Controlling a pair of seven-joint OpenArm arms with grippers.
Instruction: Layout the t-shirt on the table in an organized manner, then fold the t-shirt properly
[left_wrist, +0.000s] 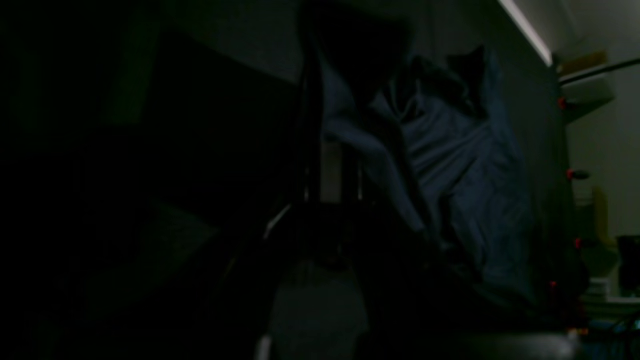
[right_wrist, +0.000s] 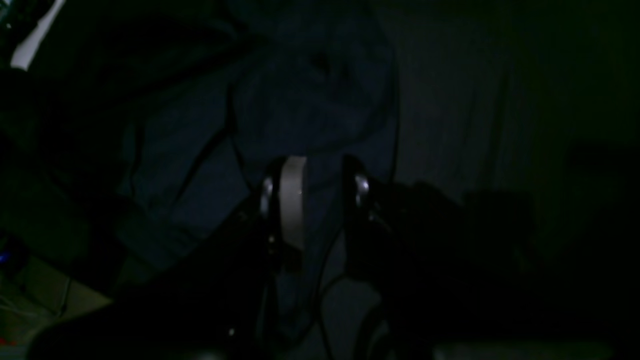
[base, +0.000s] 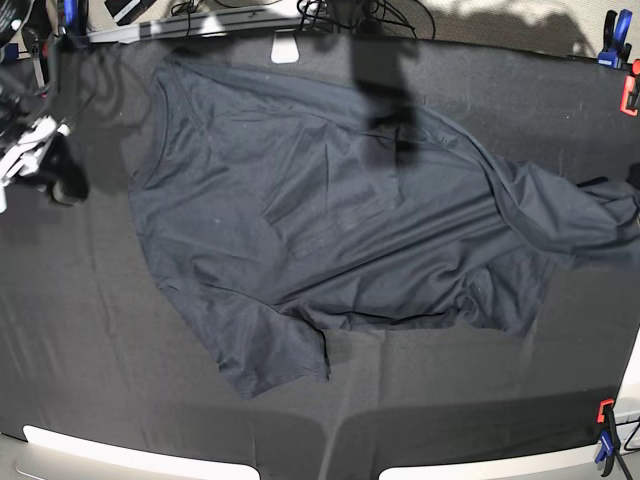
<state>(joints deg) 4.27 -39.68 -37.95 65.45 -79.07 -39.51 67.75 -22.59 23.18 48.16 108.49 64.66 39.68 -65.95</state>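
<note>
The dark grey t-shirt (base: 300, 220) lies mostly spread on the black-clothed table (base: 100, 380), one sleeve toward the front. Its right part is drawn into creased folds reaching the table's right edge. In the left wrist view the t-shirt (left_wrist: 460, 165) rises in a fold into my left gripper (left_wrist: 335, 150), which is shut on it. My right gripper (base: 62, 180) hovers off the shirt's left side. In the right wrist view my right gripper (right_wrist: 322, 187) stands open, its fingers (right_wrist: 292, 200) apart above the t-shirt (right_wrist: 310, 100) with nothing pinched.
Red and blue clamps (base: 612, 28) hold the cloth at the right edge, with another clamp (base: 605, 425) at the front right. Cables (base: 340, 12) and a white tag (base: 285, 48) lie along the back edge. Red clamps (left_wrist: 570, 175) line the table edge.
</note>
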